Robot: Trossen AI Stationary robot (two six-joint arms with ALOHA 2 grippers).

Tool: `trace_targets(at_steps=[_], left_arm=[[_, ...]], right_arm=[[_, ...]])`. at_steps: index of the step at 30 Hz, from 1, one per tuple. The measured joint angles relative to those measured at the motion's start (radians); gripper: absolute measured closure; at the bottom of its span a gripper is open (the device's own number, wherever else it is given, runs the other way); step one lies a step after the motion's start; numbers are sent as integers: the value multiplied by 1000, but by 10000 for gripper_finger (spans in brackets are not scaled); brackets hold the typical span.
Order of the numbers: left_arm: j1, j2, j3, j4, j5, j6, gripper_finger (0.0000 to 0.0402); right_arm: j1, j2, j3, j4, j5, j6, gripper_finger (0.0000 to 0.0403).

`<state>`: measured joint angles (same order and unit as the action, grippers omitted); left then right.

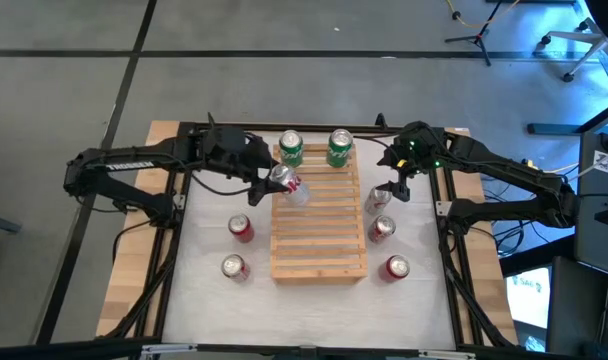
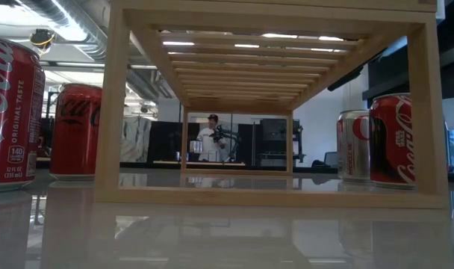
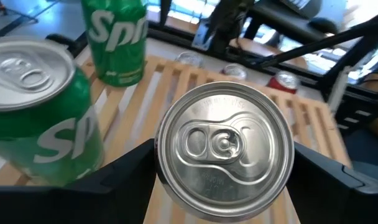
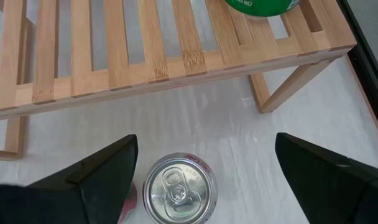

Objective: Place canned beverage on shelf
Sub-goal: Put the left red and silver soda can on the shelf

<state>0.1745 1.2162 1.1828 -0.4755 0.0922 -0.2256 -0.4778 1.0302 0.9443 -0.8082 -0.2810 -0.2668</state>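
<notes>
**Left gripper holds a silver can over the shelf's far-left corner**

The silver can [image 1: 287,183] with red markings hangs tilted in the left gripper [image 1: 267,180], its dark fingers [image 3: 124,168] clamped on either side of the can body. It sits above the shelf [image 1: 319,225] at about the 11 o'clock corner of the slatted top — whether it touches the slats cannot be told. Two green cans stand upright on the shelf's far edge: one [image 1: 291,149] at roughly 11 o'clock, just beyond the held can, the other [image 1: 340,147] at about 1 o'clock.

The right gripper [image 1: 392,190] hovers off the shelf's right side, near 2 o'clock, fingers spread wide with nothing between them; a silver can [image 4: 179,189] stands on the white tabletop [image 1: 209,290] below it. Further cans stand on the table — two red ones [image 1: 241,228] [image 1: 233,267] at 8 to 9 o'clock, and two more [image 1: 382,228] [image 1: 396,268] at 3 to 4 o'clock.
</notes>
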Motion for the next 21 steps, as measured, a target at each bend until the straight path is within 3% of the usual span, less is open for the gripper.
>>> trace_targets(at_steps=[21], left_arm=[[66, 15, -1, -64, 6, 80, 115]], right_arm=[[0, 0, 0, 0, 0, 0, 27]])
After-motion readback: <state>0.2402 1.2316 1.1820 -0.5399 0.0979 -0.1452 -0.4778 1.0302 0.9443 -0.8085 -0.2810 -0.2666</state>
